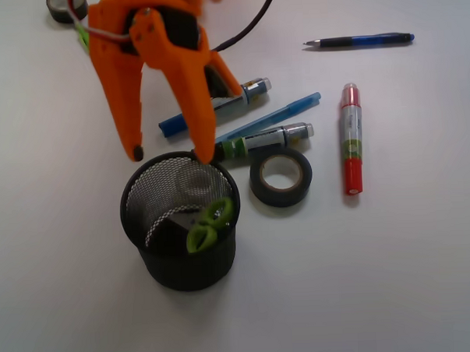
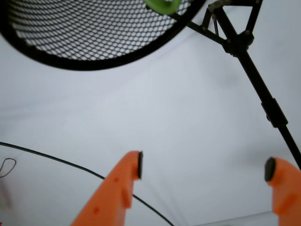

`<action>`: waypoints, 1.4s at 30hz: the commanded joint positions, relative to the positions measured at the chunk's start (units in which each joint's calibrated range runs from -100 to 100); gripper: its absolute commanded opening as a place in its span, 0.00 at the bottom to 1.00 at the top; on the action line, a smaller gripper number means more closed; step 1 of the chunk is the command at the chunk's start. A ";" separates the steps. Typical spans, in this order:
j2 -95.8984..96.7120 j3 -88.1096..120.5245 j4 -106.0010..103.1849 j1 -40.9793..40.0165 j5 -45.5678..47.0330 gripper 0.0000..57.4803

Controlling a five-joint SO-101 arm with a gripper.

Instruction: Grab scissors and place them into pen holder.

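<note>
Above the far rim of the pen holder (image 1: 180, 229) hangs the orange claw (image 1: 172, 154), its two fingers spread wide apart and gripping nothing. Inside the mesh cup stand the scissors (image 1: 204, 224), green loop handles uppermost, leaning against the right wall. Right of the cup on the white worktop (image 1: 395, 262) lie a black tape roll (image 1: 280, 176) and a red marker (image 1: 351, 138).

White matte tabletop (image 1: 395, 278) fills the whole front view; no walls, floor or windows visible. Light soft and even, w/ faint shadows under items. In wrist view, same plain white surface (image 2: 155, 117), a thin black tripod-like stand (image 2: 244, 42) at upper right, blurred.
</note>
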 commanded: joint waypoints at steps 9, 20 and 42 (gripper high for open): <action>-1.76 -19.47 29.03 8.00 -36.53 0.50; -32.87 25.18 28.85 -1.64 -72.97 0.46; -140.05 152.08 -18.48 -1.79 -37.90 0.22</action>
